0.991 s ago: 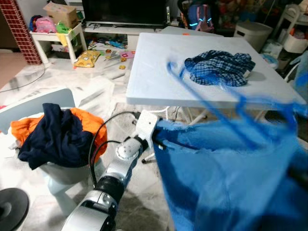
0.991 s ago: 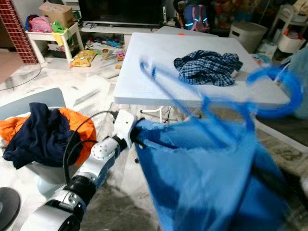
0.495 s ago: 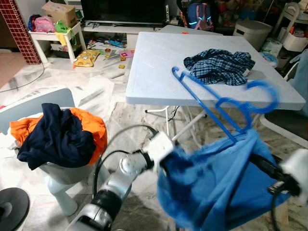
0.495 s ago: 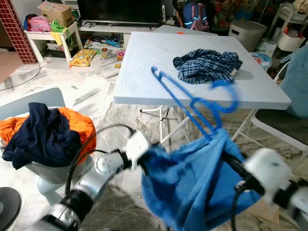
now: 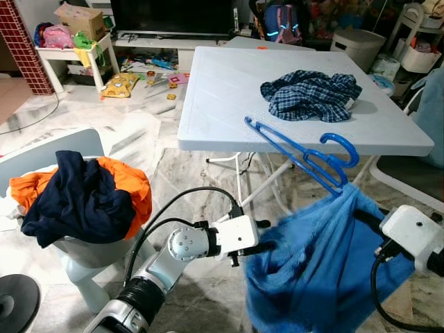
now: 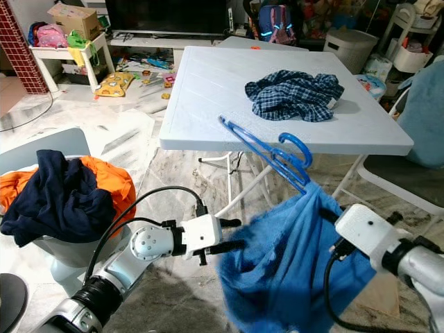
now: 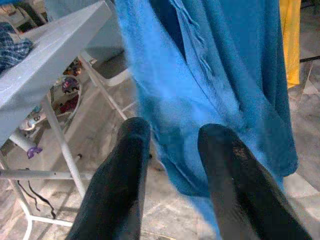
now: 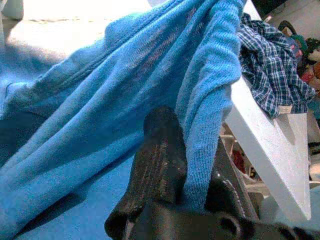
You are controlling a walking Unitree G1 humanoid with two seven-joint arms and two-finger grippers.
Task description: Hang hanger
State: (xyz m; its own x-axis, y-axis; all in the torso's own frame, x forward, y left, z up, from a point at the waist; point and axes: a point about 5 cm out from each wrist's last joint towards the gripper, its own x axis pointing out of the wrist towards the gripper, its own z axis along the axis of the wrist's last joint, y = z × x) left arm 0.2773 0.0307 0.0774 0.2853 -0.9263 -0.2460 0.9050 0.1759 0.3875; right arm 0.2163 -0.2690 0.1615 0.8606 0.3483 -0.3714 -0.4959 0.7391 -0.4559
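The blue hanger [image 5: 298, 149] is seen in the air just in front of the near edge of the white counter [image 5: 229, 83], its hook [image 5: 340, 147] turned upward and one shoulder still bare. A blue garment [image 5: 319, 270] hangs from its lower end and is gathered in a loose bundle between the two arms.

The right tool [image 8: 187, 165] is closed on a fold of this garment, as the right wrist view shows. The left tool [image 7: 172, 150] is held open, its two fingers [image 7: 120, 175] apart, with the cloth just before them and not pinched.

For the step in hand, it is judged that the garment should be spread along the hanger before any hanging is tried. The bare shoulder should be fed into the neck opening while the cloth is kept taut by the right tool. A slow lift is advised, so that the hanger does not slip out.

The counter edge is very near the hanger and could catch it. A plaid shirt [image 5: 312, 94] lies farther back on the counter. To the robot's left a basket [image 5: 83, 250] with dark and orange clothes [image 5: 80, 198] stands near. Open floor [image 5: 201, 187] is left between the basket and the counter.
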